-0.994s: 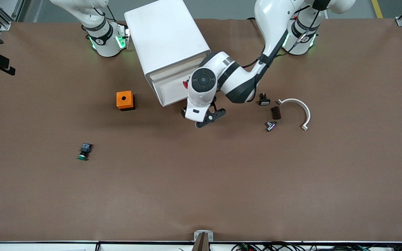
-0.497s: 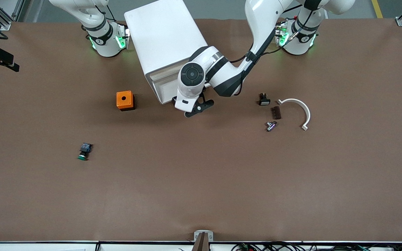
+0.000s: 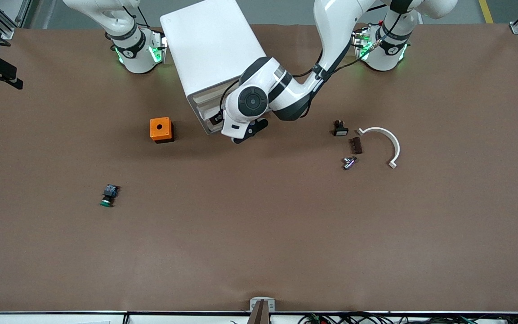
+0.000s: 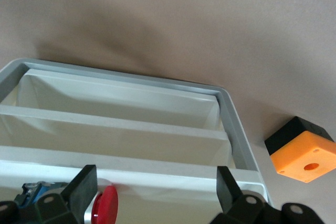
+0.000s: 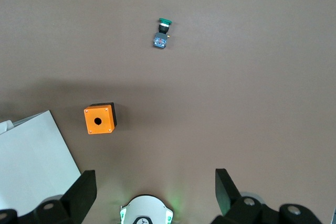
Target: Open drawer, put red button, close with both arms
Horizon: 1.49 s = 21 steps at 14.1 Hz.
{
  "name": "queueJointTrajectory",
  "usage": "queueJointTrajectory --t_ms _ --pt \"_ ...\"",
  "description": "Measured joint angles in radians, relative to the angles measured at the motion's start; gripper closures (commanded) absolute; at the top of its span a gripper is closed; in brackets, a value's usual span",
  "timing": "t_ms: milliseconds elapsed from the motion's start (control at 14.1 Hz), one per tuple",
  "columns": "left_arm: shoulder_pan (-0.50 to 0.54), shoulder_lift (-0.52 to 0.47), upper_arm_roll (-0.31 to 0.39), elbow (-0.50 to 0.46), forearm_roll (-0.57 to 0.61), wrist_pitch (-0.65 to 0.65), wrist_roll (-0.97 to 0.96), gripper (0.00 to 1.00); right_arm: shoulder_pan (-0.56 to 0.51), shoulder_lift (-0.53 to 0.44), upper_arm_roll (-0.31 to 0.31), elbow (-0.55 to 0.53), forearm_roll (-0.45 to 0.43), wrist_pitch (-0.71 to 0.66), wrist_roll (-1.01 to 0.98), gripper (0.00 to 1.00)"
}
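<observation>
The white cabinet (image 3: 214, 49) stands between the two arm bases. Its top drawer (image 4: 168, 174) stands a little way out, and the red button (image 4: 106, 207) lies inside it against the front wall. My left gripper (image 3: 246, 132) is right in front of the drawer, open, with its fingers (image 4: 84, 184) spread along the drawer front and nothing between them. The left arm hides the button in the front view. My right gripper (image 5: 156, 190) is open and empty above its own base (image 5: 145, 212), at the left edge of the front view.
An orange box with a hole (image 3: 161, 129) sits beside the cabinet toward the right arm's end. A green button (image 3: 108, 195) lies nearer the front camera. A curved white piece (image 3: 389, 134) and small parts (image 3: 351, 146) lie toward the left arm's end.
The left arm has swung in against the cabinet front, and the drawer still stands open. The red button no longer shows in the front view.
</observation>
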<state>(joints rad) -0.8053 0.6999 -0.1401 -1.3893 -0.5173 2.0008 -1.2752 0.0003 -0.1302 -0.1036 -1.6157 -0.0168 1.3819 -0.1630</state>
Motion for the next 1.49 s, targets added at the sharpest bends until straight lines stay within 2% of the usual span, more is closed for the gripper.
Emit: queueJointTrajectory --t_ms 426,781,1065,1491 --pt "-0.004 0.004 -0.001 -0.003 -0.011 0.000 0.000 0.00 0.000 -0.005 0.004 0.000 0.009 -0.019 0.042 0.00" --pt "-0.005 0.008 -0.011 -0.017 -0.082 -0.001 0.000 0.00 -0.007 -0.007 0.015 -0.001 0.012 -0.024 0.082 0.00" --pt "0.001 0.008 -0.011 -0.017 -0.093 0.000 0.000 0.00 -0.010 -0.007 0.014 -0.001 0.012 -0.024 0.082 0.00" --pt "0.082 -0.005 -0.005 0.006 -0.093 0.003 0.000 0.00 -0.011 -0.007 0.014 -0.001 0.012 -0.023 0.082 0.00"
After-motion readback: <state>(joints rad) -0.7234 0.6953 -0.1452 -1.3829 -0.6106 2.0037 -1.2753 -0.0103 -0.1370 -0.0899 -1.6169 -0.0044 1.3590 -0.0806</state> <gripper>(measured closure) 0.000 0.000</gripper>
